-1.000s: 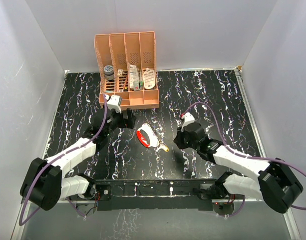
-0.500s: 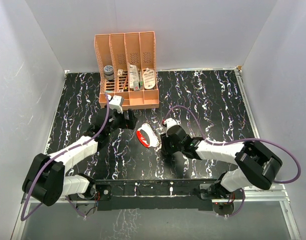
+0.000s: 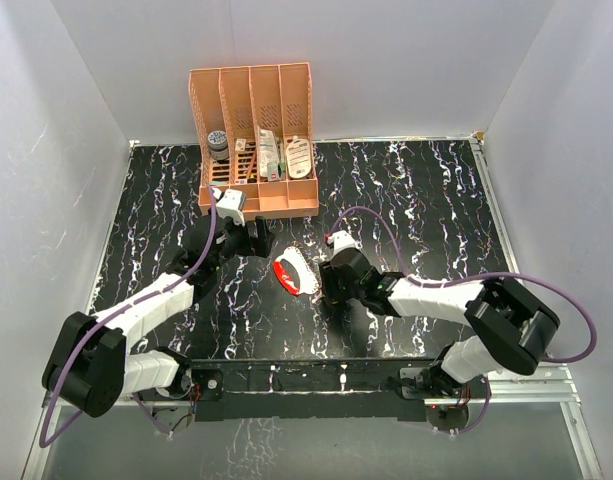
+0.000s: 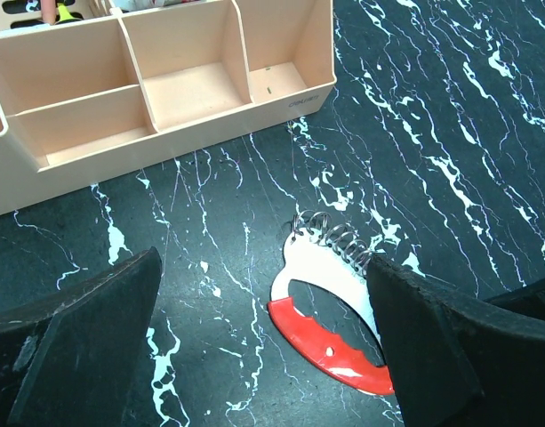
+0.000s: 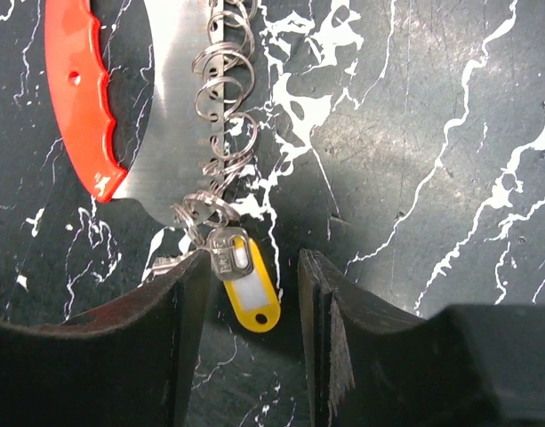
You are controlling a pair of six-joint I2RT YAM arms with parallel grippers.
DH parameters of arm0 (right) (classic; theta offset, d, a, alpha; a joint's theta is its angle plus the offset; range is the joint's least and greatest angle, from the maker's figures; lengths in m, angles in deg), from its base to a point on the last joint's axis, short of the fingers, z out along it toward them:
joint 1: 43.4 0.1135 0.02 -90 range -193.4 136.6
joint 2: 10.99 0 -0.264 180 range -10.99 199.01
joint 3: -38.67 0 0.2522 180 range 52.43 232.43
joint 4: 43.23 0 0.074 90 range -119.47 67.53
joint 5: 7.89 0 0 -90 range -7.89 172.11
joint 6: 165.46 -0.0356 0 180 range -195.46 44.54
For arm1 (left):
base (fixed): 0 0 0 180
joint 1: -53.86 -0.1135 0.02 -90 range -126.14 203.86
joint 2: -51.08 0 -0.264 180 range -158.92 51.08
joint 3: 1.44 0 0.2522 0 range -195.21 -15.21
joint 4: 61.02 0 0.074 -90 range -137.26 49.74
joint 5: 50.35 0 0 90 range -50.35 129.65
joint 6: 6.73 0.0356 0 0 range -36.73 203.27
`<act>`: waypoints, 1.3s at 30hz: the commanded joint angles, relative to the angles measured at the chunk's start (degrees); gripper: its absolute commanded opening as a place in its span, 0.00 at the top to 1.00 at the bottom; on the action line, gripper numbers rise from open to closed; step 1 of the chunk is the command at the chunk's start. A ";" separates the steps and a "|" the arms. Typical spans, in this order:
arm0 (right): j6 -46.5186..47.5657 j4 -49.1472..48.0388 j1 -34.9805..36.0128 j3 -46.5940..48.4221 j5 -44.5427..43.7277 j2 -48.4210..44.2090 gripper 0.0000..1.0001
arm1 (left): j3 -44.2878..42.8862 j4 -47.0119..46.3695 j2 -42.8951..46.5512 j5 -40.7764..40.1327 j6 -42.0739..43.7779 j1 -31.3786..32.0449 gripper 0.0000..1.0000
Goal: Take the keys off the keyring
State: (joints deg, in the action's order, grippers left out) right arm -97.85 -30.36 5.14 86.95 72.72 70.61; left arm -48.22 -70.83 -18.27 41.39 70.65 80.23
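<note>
Swung in to the keyring [image 5: 220, 98], right gripper [image 5: 252, 271] straddles the key [image 5: 248, 283] open-jawed, a pinch seemingly next; left gripper [image 4: 263, 294] hovers open.

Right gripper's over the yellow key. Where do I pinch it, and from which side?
Probably best to pinch the yellow key across its narrow body near the free end, clear of the rings, coming straight down: it lies flat, lengthwise between the right gripper's open fingers.

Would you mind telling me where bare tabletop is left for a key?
Bare: the table from the orange rack rightward to its far right corner. Crowded: around the red-and-white tag, between left gripper and right gripper.
</note>
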 commanded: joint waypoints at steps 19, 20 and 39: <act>-1.17 6.02 0.33 8.29 0.67 8.89 0.73 | -0.96 -0.12 3.38 -1.03 0.49 -0.10 0.01; -1.31 7.58 0.33 8.47 0.66 8.97 0.75 | -0.93 -0.07 3.59 -1.25 0.56 -0.07 0.01; -2.52 10.74 1.08 6.08 0.34 5.61 0.73 | -0.98 -0.95 3.08 -0.57 0.67 -0.09 0.01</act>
State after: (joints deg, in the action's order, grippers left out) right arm -100.01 -20.48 5.79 93.59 73.48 75.84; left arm -48.22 -70.85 -16.23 40.54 70.84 80.23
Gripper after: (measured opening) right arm 0.274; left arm 0.986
